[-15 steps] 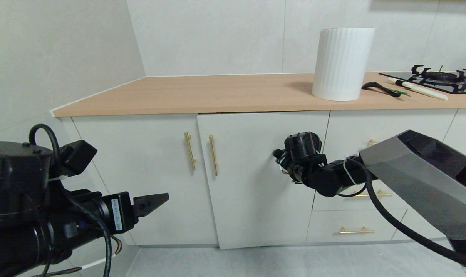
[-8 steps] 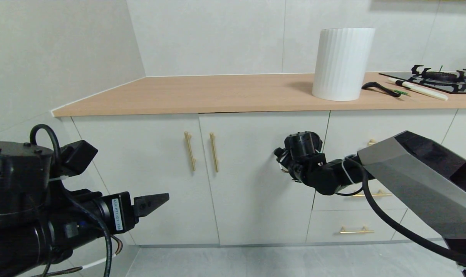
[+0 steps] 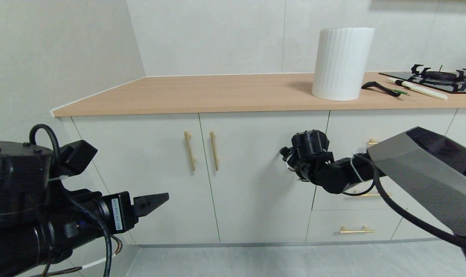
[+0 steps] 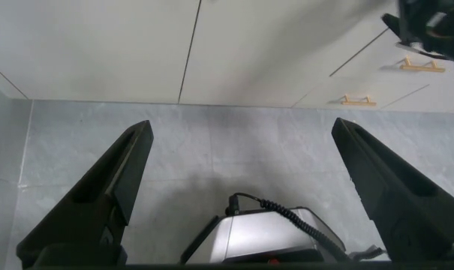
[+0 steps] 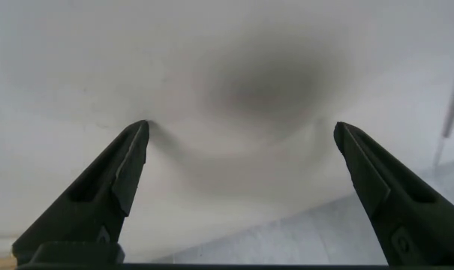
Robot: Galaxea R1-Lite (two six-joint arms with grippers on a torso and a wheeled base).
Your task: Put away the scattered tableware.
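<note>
Cabinet door (image 3: pixel 256 177) has gone from ajar to flush. Right gripper (image 5: pixel 238 135), fingers spread and empty, sits tips-close to its panel, apparently from pushing it shut. Left gripper (image 4: pixel 242 131) hangs spread and empty above the floor (image 4: pixel 234 157).

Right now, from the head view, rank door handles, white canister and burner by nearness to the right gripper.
1. Door handles, left of the right gripper on the cabinet front.
2. White canister, above it on the counter.
3. Burner, far right end of the counter.
</note>
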